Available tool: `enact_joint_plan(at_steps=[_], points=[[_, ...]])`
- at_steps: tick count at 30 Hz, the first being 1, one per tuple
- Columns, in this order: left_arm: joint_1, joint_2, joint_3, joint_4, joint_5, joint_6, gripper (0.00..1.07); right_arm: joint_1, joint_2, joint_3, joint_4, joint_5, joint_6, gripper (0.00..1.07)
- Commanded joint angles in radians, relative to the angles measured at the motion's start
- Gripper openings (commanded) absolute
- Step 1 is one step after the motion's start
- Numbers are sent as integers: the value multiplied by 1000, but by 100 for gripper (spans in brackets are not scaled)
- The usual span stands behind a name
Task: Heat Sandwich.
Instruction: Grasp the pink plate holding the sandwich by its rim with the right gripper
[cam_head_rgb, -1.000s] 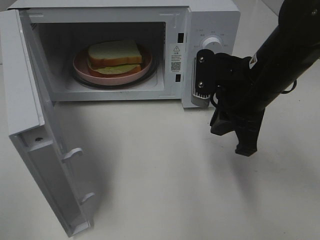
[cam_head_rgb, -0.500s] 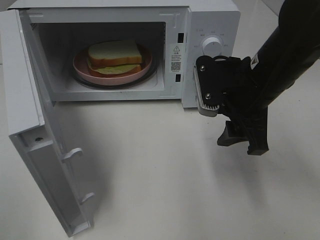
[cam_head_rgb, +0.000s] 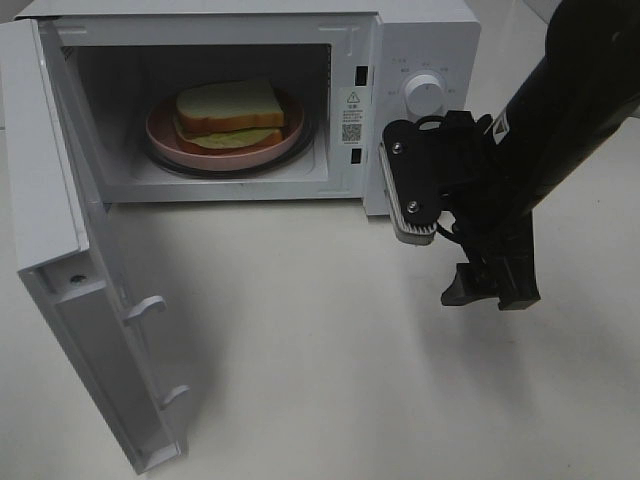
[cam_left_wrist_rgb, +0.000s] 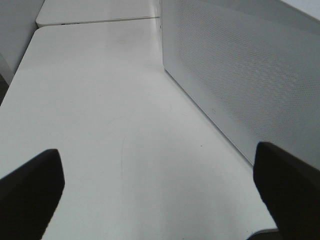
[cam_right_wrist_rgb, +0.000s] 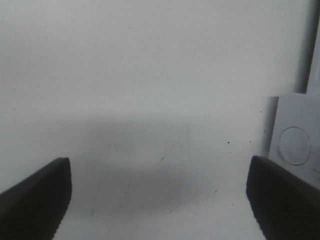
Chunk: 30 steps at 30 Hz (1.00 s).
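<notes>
sandwich (cam_head_rgb: 228, 112): flat on pink plate (cam_head_rgb: 160, 135) inside open microwave (cam_head_rgb: 420, 40), long axis across the cavity mouth, shown by exterior view only | right pincer (cam_head_rgb: 490, 296): jaws apart, empty, above table (cam_head_rgb: 330, 360) before the control panel | left pincer (cam_left_wrist_rgb: 160, 195): jaws apart, wrist view only, beside the microwave's perforated side
</notes>
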Motion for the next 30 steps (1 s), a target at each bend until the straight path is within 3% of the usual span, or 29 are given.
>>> enact_joint_plan(at_steps=[1, 14, 30], points=[[-6, -21, 4, -7, -6, -1, 98, 42, -5, -33, -63, 11, 27, 90], [-6, -21, 4, -7, -6, -1, 98, 133, 84, -193, -119, 17, 31, 88], [-6, -21, 4, -7, -6, -1, 98, 156, 239, -377, -143, -22, 56, 86]])
